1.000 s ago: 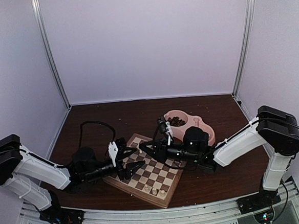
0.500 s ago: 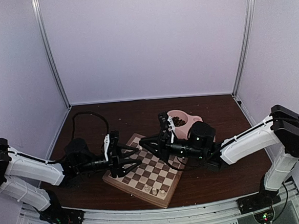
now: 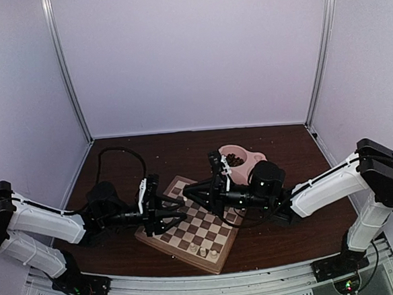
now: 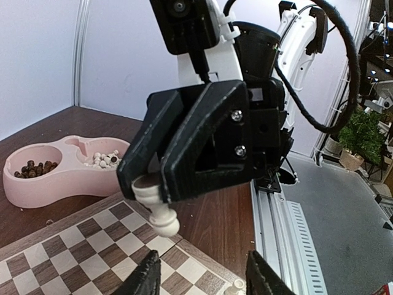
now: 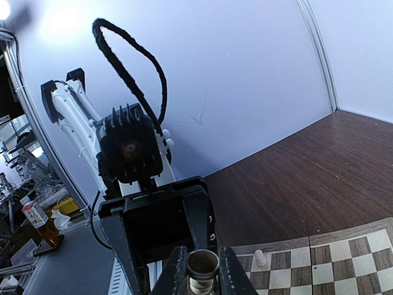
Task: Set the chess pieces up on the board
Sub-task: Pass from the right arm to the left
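Left gripper (image 3: 166,214) has lifted off the board (image 3: 201,229) and swung in to face the right one. Its jaws stand apart, narrower than a second ago, with nothing between them yet. Right gripper (image 3: 194,191) has come up to meet it, clamped on a pale piece (image 4: 157,210) that sticks out past its fingertips, just above my left fingers (image 4: 153,278). I read this as a mid-air handover over the board's left side. Three pale pieces (image 3: 202,251) stand on the near edge row. More sit in the pink bowl (image 3: 252,158). Setup looks barely started.
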Robot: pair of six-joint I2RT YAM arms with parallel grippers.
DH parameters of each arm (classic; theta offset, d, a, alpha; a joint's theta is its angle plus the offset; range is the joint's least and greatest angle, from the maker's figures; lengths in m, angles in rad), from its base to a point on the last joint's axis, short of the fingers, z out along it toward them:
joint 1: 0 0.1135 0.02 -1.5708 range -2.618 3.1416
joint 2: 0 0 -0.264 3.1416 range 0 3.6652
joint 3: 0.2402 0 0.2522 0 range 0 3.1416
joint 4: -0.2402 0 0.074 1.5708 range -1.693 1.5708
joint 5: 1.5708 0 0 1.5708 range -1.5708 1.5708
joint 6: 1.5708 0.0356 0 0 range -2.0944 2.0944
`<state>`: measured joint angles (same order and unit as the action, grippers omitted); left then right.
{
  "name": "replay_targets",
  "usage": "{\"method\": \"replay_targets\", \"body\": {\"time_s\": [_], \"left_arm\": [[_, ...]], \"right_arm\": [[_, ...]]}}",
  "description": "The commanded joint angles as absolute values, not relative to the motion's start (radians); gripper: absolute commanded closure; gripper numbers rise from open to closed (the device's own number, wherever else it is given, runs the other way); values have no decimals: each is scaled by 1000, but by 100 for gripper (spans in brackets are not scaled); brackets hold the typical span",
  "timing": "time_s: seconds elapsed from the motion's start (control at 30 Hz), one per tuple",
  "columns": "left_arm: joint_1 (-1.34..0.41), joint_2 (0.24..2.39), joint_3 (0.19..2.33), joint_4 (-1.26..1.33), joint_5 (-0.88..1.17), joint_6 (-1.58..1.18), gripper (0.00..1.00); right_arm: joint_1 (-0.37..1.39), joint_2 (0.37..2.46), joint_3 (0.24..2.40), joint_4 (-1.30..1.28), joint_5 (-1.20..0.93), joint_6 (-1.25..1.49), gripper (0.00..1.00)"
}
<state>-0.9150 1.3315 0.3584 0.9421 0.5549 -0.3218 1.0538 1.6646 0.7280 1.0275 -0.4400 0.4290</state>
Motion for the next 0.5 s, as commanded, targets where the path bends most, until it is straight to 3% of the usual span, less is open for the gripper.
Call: {"method": "replay_targets", "body": {"time_s": [0.0,0.47], "left_arm": [[-911,1330,362,1005,552,-340,52],[-911,1326,320,1112,479,-372,59]], "right_arm": [[1062,1661,732,1043,-470,423,96],[1087,1681,750,1037,-477,420,95]]}}
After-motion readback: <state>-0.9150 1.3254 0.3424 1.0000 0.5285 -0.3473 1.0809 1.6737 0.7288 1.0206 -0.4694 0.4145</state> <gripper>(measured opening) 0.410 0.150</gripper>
